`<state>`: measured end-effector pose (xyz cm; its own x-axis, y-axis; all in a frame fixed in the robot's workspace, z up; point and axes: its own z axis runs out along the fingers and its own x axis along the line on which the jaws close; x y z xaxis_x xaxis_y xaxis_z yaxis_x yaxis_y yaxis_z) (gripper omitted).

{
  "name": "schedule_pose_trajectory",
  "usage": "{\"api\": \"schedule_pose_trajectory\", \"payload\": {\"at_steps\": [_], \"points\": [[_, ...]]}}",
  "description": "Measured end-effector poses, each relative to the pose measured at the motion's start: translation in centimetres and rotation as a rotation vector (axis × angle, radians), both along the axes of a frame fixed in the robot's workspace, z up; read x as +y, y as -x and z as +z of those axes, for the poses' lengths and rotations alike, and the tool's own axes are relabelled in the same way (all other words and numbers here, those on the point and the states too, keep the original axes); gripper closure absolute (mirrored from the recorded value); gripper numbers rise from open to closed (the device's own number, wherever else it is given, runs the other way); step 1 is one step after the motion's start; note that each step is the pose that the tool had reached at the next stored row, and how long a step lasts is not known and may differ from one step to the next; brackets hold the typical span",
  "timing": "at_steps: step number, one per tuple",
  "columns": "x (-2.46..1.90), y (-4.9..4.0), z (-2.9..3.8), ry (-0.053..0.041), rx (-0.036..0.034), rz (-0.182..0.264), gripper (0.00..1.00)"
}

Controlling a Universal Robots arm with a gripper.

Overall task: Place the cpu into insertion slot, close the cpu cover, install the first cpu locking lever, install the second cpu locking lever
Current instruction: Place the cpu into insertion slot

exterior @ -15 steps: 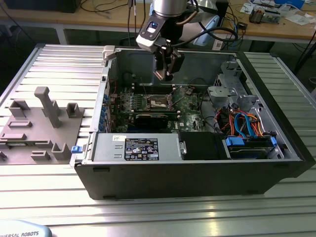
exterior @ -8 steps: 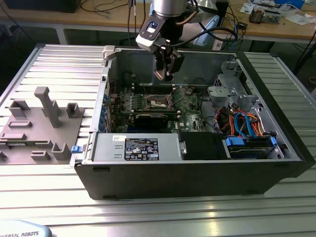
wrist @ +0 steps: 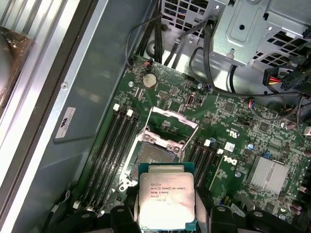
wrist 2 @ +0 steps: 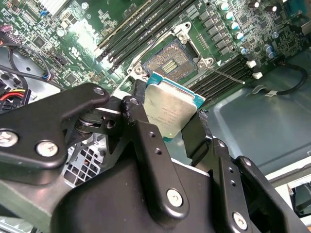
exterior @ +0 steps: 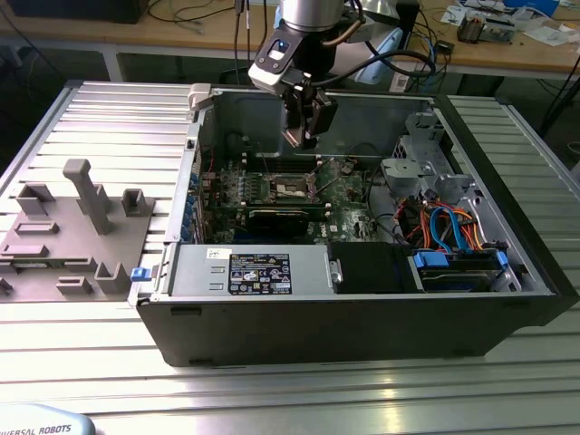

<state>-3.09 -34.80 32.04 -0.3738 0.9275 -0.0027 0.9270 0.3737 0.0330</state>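
Silvery-grey metal top showing, the cpu (wrist 2: 172,109) (wrist: 166,201) sits clamped between the black jaws of the gripper (exterior: 304,136) (wrist 2: 167,119) (wrist: 167,213), one jaw pressing each of two opposite edges, as both wrist views show. It hangs in the air above the green board (wrist: 233,116), apart from it and well above the slot (exterior: 292,188) (wrist 2: 167,60) (wrist: 155,155), which lies bare with its dark contact field exposed. In the first wrist view the cover (wrist: 172,115) stands swung up on its hinge at the slot's far edge, its square window open. In the second wrist view a thin metal lever (wrist 2: 228,75) sticks out from a corner of the slot across the long black memory slots (wrist 2: 218,80) that flank it on both sides. The exterior view shows the arm reaching down into an open computer case (exterior: 362,308) lying on a ridged aluminium tabletop (exterior: 91,362), with a grey fixture (exterior: 72,227) beside the case on the exterior view's left
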Motion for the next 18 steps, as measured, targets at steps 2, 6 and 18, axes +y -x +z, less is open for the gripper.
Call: {"api": "schedule_pose_trajectory", "payload": {"at_steps": [2,6,18], "points": [[0.00,0.00,0.00,0.0000,0.0001,-0.004,0.46],[0.00,0.00,-0.01,0.0000,0.0000,-0.011,0.46],[0.00,0.00,-0.04,0.0000,0.0000,-0.030,0.46]]}}
